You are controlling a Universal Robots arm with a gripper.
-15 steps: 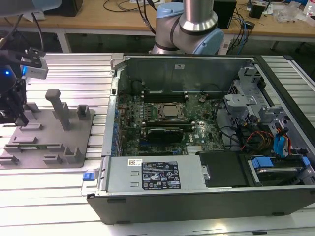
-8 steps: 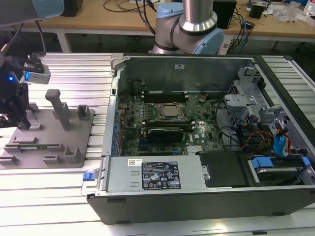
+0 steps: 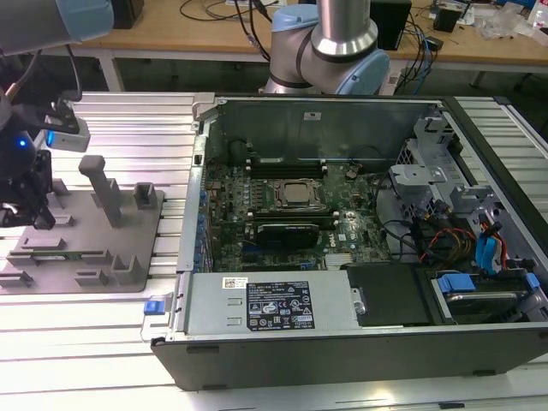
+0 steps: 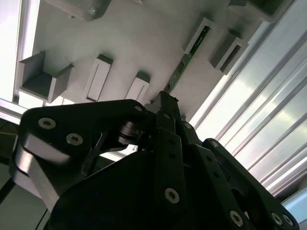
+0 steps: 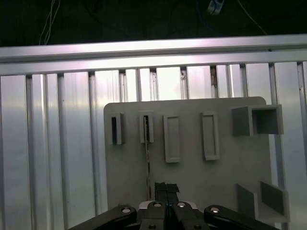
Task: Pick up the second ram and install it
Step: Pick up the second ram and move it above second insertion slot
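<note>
The gripper (image 3: 36,214) is held over the grey fixture plate (image 3: 128,248) at the exterior view's left, fingers pressed together. In both wrist views the second ram (image 5: 147,163) (image 4: 189,55) is seen below the fingertips (image 5: 166,188) – not pinched.

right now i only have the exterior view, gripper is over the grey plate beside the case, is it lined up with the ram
observer: in the first wrist view the second ram is a thin edge-on line running up beside the gripper, a little off its midline
operator: is it lying in its holder
observer: in the second wrist view its far end sits in a raised bracket on the fixture plate, its near end hidden behind the gripper
</note>
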